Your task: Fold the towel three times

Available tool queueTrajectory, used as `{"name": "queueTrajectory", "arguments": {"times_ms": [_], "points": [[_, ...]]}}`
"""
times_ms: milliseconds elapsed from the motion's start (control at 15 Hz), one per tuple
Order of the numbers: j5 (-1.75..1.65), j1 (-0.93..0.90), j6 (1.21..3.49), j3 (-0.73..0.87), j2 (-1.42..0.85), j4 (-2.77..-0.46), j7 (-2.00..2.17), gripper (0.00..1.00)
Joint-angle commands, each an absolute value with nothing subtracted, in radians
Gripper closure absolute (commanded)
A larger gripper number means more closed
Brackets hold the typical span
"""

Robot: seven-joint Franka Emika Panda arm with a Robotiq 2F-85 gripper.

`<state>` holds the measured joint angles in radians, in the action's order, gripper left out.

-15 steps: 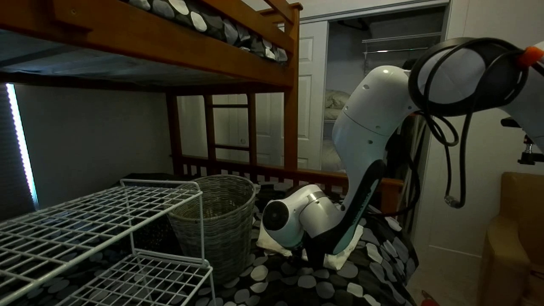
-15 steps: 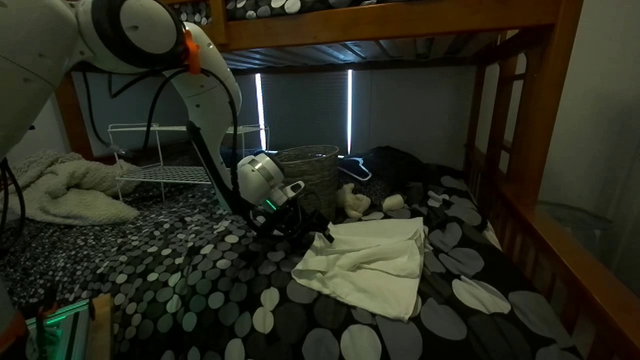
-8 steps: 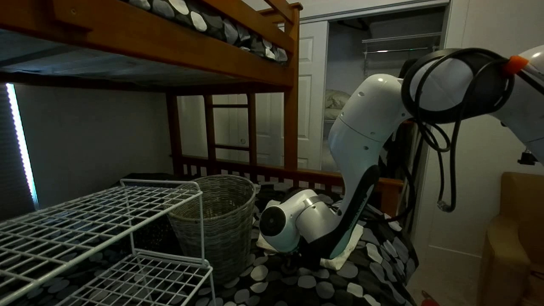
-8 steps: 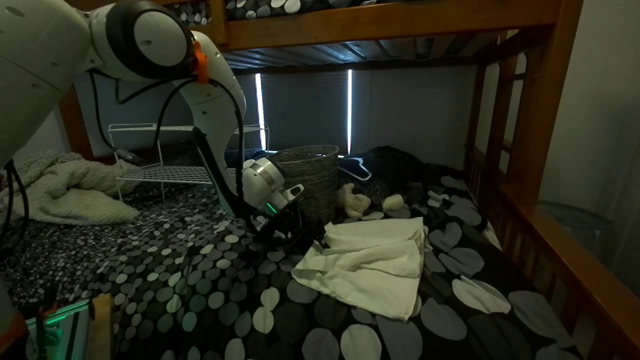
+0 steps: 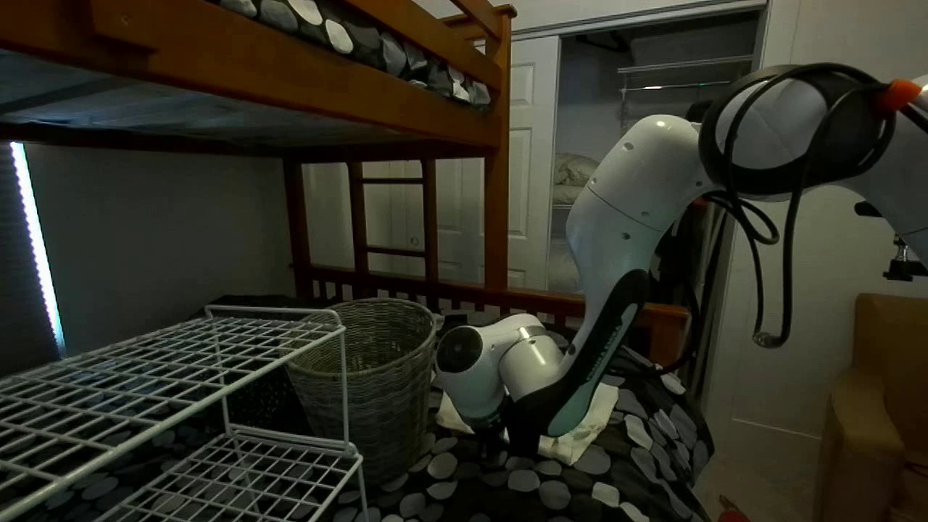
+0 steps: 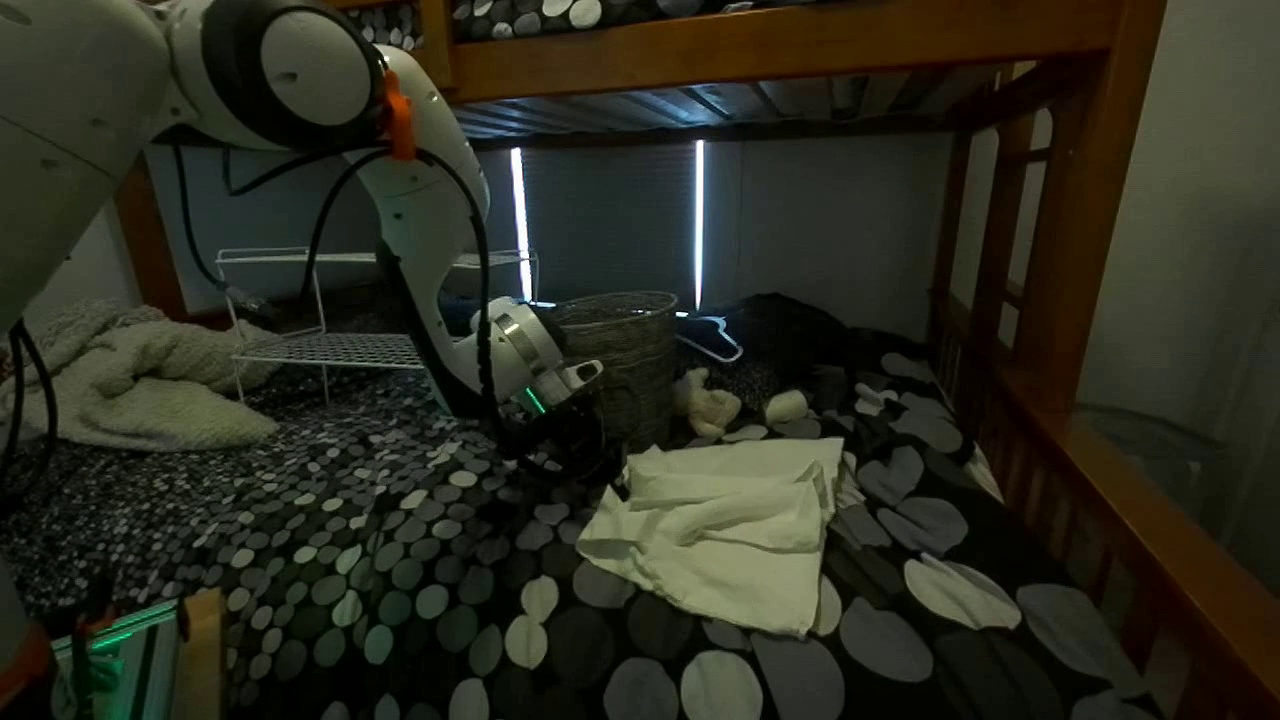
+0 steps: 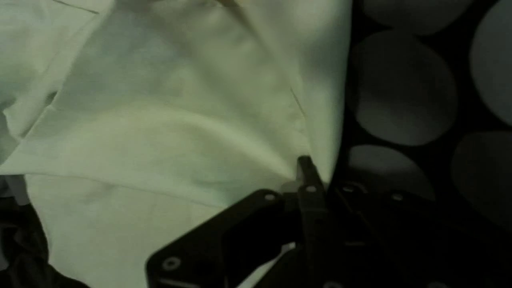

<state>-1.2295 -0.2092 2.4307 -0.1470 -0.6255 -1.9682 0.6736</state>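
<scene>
One edge of the cream towel [image 6: 725,535] sits clamped in our pincer [image 7: 315,176], its bulk lying toward the bunk-bed rail [image 6: 1150,515], where we would likely fold.

A soft, matt cloth towel [image 6: 725,535] contrasts with the rough woven basket [image 5: 395,406], glossy, smooth-shelled robot arm [image 5: 623,188], smooth wire rack [image 5: 225,396] and varnished-looking wooden bunk bed [image 6: 780,50].

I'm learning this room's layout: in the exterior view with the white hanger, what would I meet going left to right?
Cream fleecy blanket, white wire rack, wicker basket, white hanger, wooden bunk-bed ladder. The cream towel, stretching below both basket and hanger, is left out.
</scene>
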Motion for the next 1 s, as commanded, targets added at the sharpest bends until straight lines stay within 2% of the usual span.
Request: {"name": "queueTrajectory", "arguments": {"times_ms": [0, 267, 467, 600, 667, 933], "points": [[-1.055, -0.148, 2.557, -0.207, -0.510, -2.095, 0.494, 0.99], [-0.758, -0.096, 2.664, -0.281, -0.396, -2.208, 0.196, 0.99], [-0.540, 0.054, 2.612, -0.461, -0.341, -2.289, -0.038, 0.99], [-0.403, 0.121, 2.607, -0.512, -0.334, -2.301, -0.161, 0.99], [-0.344, 0.021, 2.643, -0.390, -0.319, -2.298, -0.193, 0.99], [-0.378, -0.016, 2.658, -0.229, -0.306, -2.245, -0.225, 0.99]]}}
